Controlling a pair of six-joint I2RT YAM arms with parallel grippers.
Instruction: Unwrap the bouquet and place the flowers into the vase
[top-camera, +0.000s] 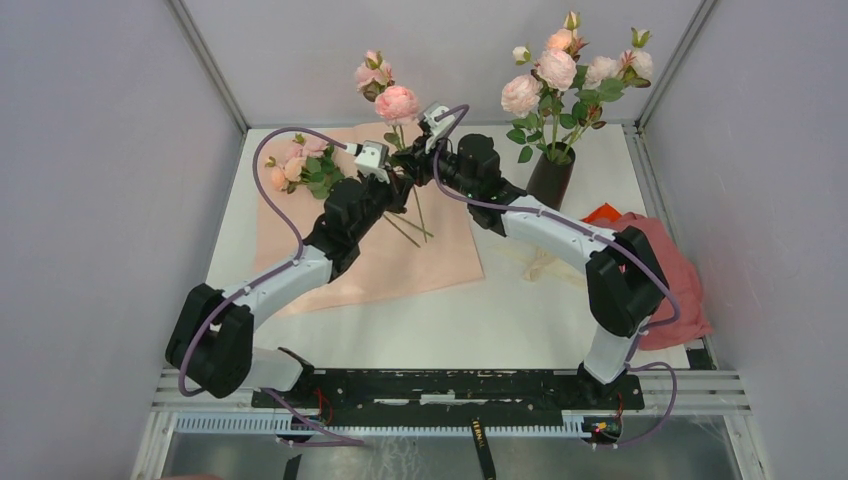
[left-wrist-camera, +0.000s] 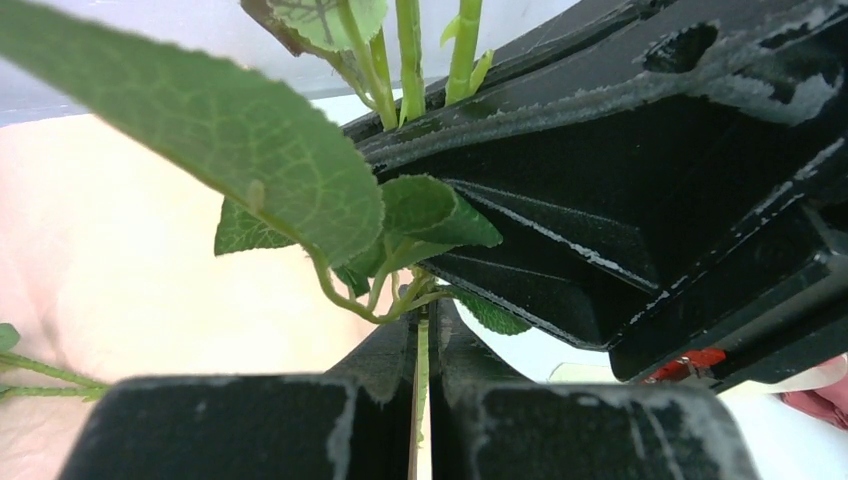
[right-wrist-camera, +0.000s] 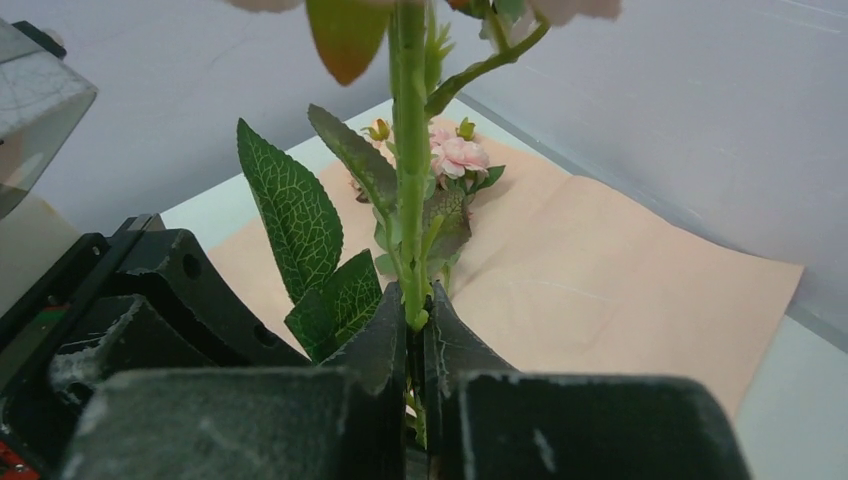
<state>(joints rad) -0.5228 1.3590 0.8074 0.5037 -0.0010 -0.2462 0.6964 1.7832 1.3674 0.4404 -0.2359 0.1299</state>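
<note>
One black vase, rear right corner of table, five open roses. One wrapping paper, flat. Left gripper and right gripper each clamped shut on a green stem.

Green flower stem between closed left fingers, broad leaf above

Wrapping paper lies flat at rear left of surface. Vase stands right of it, flowers inside. Cloth lies further right.
</note>
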